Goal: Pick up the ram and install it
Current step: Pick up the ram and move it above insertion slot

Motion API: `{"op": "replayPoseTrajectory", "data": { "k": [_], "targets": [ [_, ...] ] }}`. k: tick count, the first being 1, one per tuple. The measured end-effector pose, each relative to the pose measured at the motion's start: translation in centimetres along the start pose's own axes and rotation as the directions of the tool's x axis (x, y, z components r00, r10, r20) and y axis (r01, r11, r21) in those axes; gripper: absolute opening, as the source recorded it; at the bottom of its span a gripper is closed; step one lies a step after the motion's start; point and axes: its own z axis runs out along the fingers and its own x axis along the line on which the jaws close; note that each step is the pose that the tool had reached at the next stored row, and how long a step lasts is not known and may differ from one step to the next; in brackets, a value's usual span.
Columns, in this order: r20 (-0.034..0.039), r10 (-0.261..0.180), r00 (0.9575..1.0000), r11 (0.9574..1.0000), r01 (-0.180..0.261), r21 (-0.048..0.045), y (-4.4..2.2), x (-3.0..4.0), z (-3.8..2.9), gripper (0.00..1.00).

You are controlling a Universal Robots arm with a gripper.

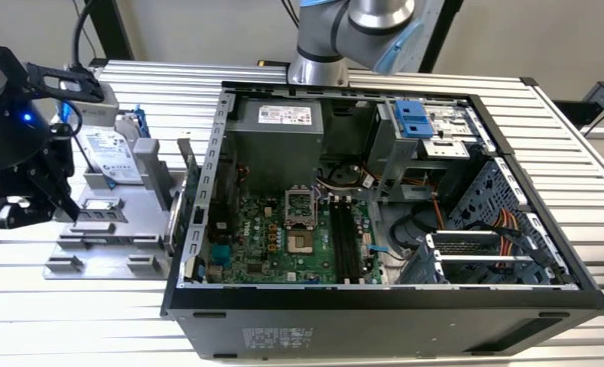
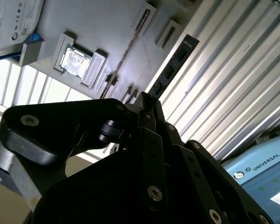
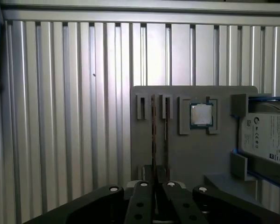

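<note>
The ram (image 1: pixel 186 164) is held in my gripper's fingertips, above the grey parts fixture (image 1: pixel 108 256). In the second wrist view the ram (image 2: pixel 173 64) is a dark narrow stick whose near end is gripped between my fingertips. In the first wrist view it is a thin edge-on line (image 3: pixel 153 135) above the fixture (image 3: pixel 177 154). My gripper (image 1: pixel 67 210) hangs over the fixture's far side from the case, at the exterior view's left. In both wrist views the gripper (image 2: pixel 147 105) (image 3: pixel 156 184) has its fingers together, with the ram held between them.
The fixture holds a hard drive (image 1: pixel 110 153) and a square silver processor (image 1: pixel 98 205) (image 3: pixel 201 114). The open computer case (image 1: pixel 384 298) fills the middle of the ribbed metal table, with dark memory slots (image 1: pixel 345 245) on its motherboard. The arm's base (image 1: pixel 317 69) stands behind the case.
</note>
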Motion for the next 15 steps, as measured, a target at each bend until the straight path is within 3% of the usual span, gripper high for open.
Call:
{"op": "replayPoseTrajectory", "data": {
  "k": [15],
  "targets": [
    [0.0000, 0.000, 1.0000, 1.0000, 0.000, 0.0000, 0.03, -0.08, -0.98, 0.00]
  ]
}}
